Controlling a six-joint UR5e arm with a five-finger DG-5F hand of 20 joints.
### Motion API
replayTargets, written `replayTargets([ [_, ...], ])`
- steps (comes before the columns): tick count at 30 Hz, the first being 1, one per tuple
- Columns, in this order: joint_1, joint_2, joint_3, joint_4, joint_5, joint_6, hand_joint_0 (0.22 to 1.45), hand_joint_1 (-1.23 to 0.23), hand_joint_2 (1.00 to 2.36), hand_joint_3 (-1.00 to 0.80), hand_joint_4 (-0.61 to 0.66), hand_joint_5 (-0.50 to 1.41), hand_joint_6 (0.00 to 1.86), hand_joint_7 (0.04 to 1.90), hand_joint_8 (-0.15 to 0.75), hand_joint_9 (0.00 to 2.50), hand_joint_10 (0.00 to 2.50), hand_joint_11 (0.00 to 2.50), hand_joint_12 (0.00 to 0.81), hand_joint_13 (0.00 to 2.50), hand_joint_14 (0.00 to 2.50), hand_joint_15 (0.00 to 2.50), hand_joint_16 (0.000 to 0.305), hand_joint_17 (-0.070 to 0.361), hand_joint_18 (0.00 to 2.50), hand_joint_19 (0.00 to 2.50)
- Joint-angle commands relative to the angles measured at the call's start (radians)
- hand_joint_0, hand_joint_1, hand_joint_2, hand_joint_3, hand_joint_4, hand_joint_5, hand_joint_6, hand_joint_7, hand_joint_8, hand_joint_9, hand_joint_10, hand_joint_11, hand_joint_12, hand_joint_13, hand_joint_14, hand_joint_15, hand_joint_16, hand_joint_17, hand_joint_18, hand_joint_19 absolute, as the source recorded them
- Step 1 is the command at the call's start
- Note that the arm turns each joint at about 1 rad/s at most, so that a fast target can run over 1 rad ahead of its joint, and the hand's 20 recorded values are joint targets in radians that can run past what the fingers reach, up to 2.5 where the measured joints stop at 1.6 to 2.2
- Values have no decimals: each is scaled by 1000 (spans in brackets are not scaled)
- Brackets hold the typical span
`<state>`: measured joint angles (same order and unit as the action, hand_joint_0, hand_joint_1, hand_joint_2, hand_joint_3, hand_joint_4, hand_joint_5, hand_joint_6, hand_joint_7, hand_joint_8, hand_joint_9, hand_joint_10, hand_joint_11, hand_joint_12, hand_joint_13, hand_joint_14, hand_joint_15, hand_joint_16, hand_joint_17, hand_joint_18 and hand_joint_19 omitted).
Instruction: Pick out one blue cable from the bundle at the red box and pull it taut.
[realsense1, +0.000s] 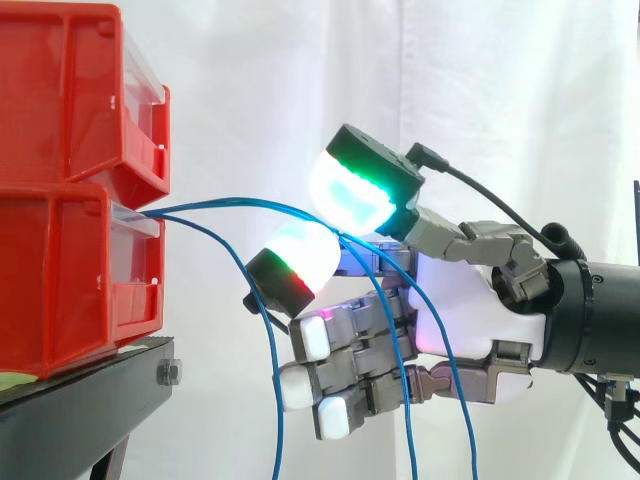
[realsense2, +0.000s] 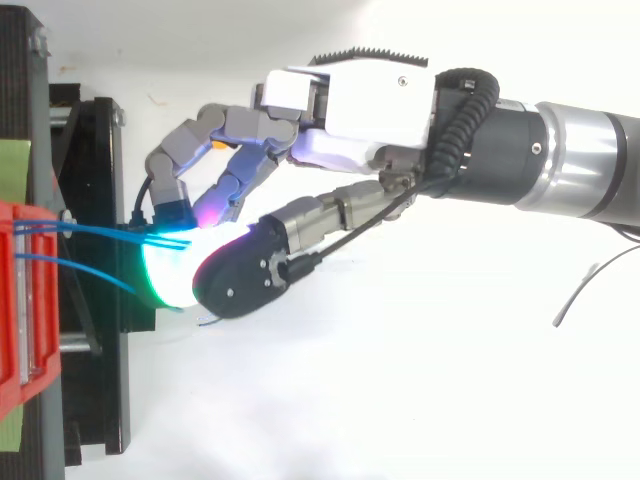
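— Fingers?
— Two glowing fingers (realsense1: 355, 185) pinch two blue cables (realsense1: 215, 204) between their pads; the rest of the hand (realsense1: 460, 310) is curled below them.
— And where do the cables go?
— In a shallow arc from the pinch to the lower red bin (realsense1: 60, 290), left of the hand. The other cable leaves the same bin and hangs down past the curled fingers. The bin sits on a black stand (realsense1: 90, 400).

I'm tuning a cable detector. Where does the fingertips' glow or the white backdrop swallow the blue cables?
Side view: the blue cables stand out against the evenly lit white curtain, and the ones the hand pinches stay clearly blue against its pads' green-white glow. Top view: the cables vanish into the green glow at the pad.
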<state>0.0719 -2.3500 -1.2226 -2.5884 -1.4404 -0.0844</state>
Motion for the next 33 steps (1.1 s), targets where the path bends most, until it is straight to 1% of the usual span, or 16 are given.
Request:
replayTargets([
  [1, 0, 0, 0, -2, 0, 0, 555, -381, 1000, -500, 34, -151, 898, 1001, 278, 1031, 26, 708, 337, 831, 19, 523, 45, 101, 783, 588],
  [3, 0, 2, 0, -2, 0, 0, 586, -333, 1000, -500, 26, -150, 888, 1001, 278, 1034, 25, 711, 333, 830, 21, 533, 44, 100, 770, 603],
  [5, 0, 0, 0, -2, 0, 0, 595, -337, 1002, -479, 36, -148, 867, 998, 280, 1018, 26, 696, 337, 812, 20, 527, 45, 101, 745, 624],
  [6, 0, 0, 0, -2, 0, 0, 595, -348, 1007, -432, 38, -147, 859, 980, 275, 1002, 26, 700, 337, 803, 21, 536, 45, 101, 727, 644],
  [7, -1, 0, 0, -2, 0, 0, 595, -359, 1011, -390, 44, -149, 843, 1008, 279, 979, 26, 691, 341, 793, 20, 539, 46, 102, 704, 650],
  [9, 0, 0, 0, -2, 0, 0, 592, -369, 1015, -354, 44, -149, 836, 991, 277, 963, 23, 685, 343, 783, 20, 547, 46, 102, 684, 652],
  [15, 0, 0, 0, -2, 0, -11, 570, -477, 1019, -275, 51, -161, 797, 983, 273, 909, 25, 678, 344, 757, 20, 545, 46, 104, 673, 643],
  [21, 0, 0, 0, -2, 0, -14, 558, -559, 1019, -271, 56, -172, 809, 989, 273, 891, 23, 690, 347, 755, 19, 538, 47, 106, 678, 624],
  [24, 0, 0, 0, -2, 0, -14, 556, -589, 1022, -227, 51, -183, 832, 1020, 273, 869, 25, 688, 348, 754, 19, 532, 47, 106, 681, 614],
  [28, 0, 0, 0, -2, 0, -14, 564, -637, 1025, -156, 52, -200, 880, 970, 268, 820, 22, 681, 342, 737, 21, 535, 47, 106, 680, 602],
  [33, 0, 0, 0, -2, 0, -18, 576, -670, 1024, -167, 55, -214, 897, 940, 261, 771, 22, 677, 341, 716, 21, 521, 47, 106, 667, 595],
])
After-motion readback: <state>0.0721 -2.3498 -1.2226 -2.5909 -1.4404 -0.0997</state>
